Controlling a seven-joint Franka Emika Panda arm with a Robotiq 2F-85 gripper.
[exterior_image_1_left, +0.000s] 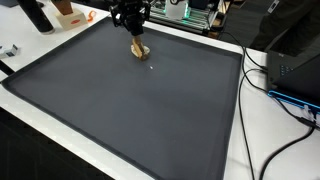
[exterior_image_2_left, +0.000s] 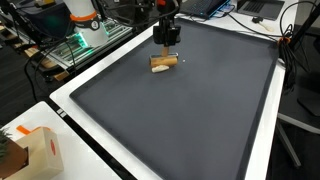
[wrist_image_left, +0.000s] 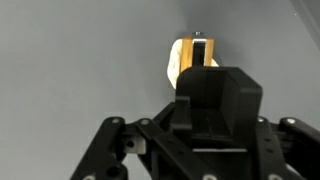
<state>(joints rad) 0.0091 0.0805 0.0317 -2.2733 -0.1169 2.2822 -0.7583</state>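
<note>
A small tan wooden piece (exterior_image_1_left: 140, 51) (exterior_image_2_left: 163, 62) sits near the far edge of the dark mat (exterior_image_1_left: 130, 110) (exterior_image_2_left: 190, 110). My gripper (exterior_image_1_left: 134, 38) (exterior_image_2_left: 166, 46) comes straight down onto it, and its black fingers meet the top of the piece. In the wrist view the fingers (wrist_image_left: 203, 62) are drawn together into one black block. The tan piece (wrist_image_left: 175, 60) shows at their tip, pinched there. The rest of the piece is hidden behind the fingers.
The mat lies on a white table (exterior_image_1_left: 250, 140) (exterior_image_2_left: 75, 110). Cables (exterior_image_1_left: 275, 90) run along one side. A brown cardboard box (exterior_image_2_left: 35, 150) stands at a table corner. Electronics and an orange-and-white item (exterior_image_2_left: 82, 15) stand beyond the mat.
</note>
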